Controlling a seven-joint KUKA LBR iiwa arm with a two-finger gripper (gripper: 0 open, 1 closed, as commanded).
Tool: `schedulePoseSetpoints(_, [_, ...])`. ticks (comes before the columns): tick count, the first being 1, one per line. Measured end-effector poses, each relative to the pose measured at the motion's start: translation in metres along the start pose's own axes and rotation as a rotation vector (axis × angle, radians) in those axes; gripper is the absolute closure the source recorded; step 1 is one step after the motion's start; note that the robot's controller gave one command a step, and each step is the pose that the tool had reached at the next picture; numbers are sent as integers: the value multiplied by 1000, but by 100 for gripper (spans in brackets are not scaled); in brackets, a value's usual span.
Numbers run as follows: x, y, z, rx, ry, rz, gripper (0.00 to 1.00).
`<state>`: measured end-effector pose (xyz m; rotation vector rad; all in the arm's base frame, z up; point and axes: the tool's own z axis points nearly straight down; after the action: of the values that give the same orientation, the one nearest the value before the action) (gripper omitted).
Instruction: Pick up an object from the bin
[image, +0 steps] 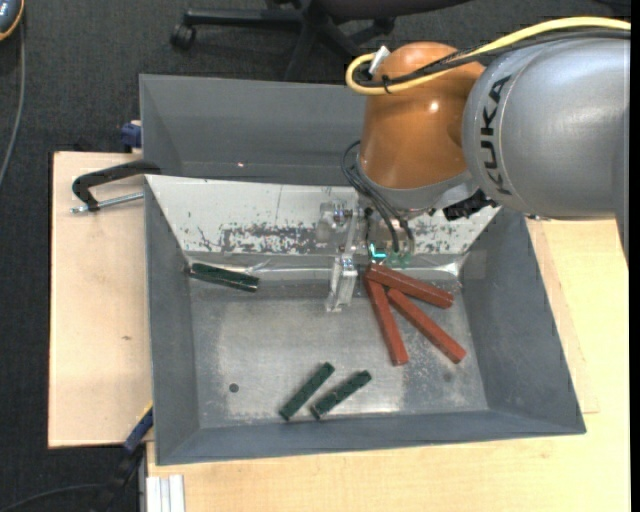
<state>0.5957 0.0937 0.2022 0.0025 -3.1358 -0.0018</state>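
From the camera view, I hang low at the back of the grey metal bin (168, 330), close to its rear wall, and my fingers (340, 285) show as a pale metal prong pointing down at the floor. I cannot tell whether they are spread or pressed together, and I see nothing between them. Just to the right of that prong lies the fan of three red-brown sticks (420, 322). Their upper ends bunch together right beside me and their far ends splay out toward the front right. They are the nearest thing to take, I judge. The crowded ends are the wrong place to close, since I might nip two at once or pin one against the wall. I would sooner shift along the leftmost red-brown stick (392, 335), where it lies apart from its neighbours. There I would turn to cross its narrow width and go down until I nearly touch the floor before squeezing. The two dark green sticks (305, 390) at the front and the dark green stick (225, 277) at the back left lie well apart from me.
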Motion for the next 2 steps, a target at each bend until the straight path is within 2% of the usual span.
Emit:
schedulePoseSetpoints(1, [-2, 0, -4, -1, -7, 1, 0])
schedulePoseSetpoints(2, [-5, -19, 60, 0, -11, -38, 0])
